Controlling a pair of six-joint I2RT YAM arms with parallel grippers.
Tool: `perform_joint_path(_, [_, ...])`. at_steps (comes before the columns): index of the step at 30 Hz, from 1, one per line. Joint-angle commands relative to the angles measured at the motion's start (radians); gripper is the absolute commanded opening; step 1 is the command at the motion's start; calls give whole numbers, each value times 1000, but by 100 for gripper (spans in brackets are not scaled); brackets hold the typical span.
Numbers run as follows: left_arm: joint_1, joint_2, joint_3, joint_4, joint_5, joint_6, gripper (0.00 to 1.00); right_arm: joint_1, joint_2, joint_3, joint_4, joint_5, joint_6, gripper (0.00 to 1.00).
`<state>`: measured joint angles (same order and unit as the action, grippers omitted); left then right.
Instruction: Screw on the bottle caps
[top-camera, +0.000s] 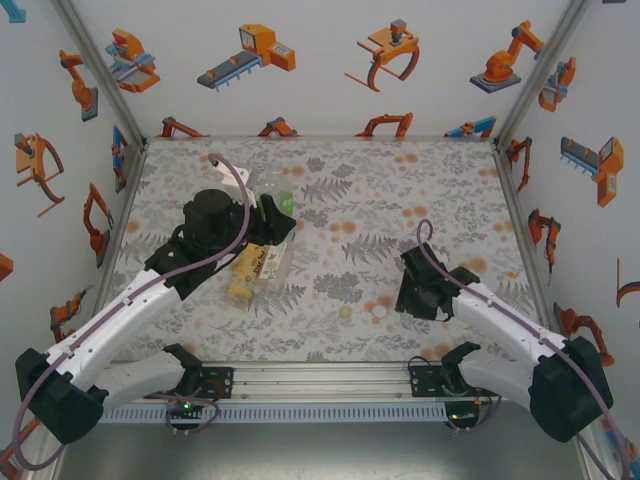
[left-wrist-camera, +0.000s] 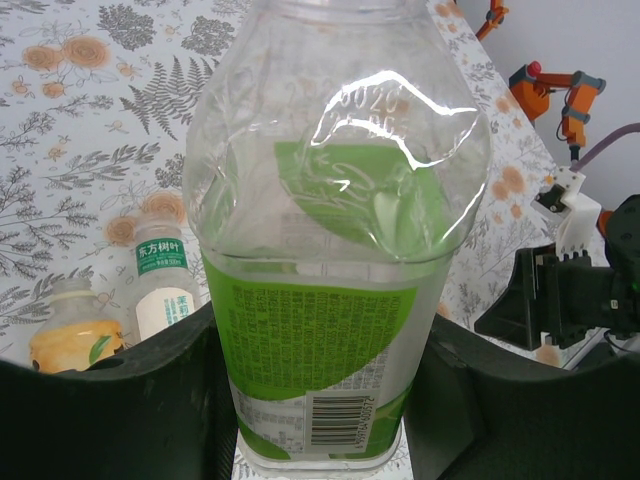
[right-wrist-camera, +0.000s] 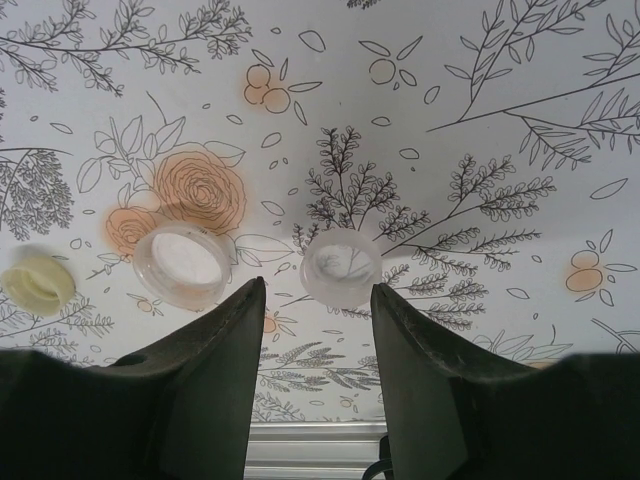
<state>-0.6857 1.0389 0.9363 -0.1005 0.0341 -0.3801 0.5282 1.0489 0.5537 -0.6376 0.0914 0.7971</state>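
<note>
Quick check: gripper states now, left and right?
Left gripper: closed on the clear bottle.
Right gripper: open, empty, a white cap just beyond its fingertips.

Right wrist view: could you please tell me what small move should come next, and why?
Probably lower the right gripper and close on the translucent cap: it lies on the table just ahead of the gap between the open fingers, while the left gripper holds the clear bottle.

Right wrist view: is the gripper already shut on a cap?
No, the right gripper is open, and a translucent cap lies on the table between its fingertips.
</note>
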Motion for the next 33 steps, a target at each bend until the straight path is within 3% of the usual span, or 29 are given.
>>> perform_joint_path(1, [5, -4, 12, 16, 1, -18, 0, 6, 3, -18, 10, 11, 18, 46])
perform_joint_path(21, [5, 15, 10, 14, -1, -39, 0, 6, 14, -58, 35, 7, 28, 46])
perform_joint_path(33, [5, 26, 12, 18, 0, -46, 0, 6, -31, 31, -38, 47, 3, 45])
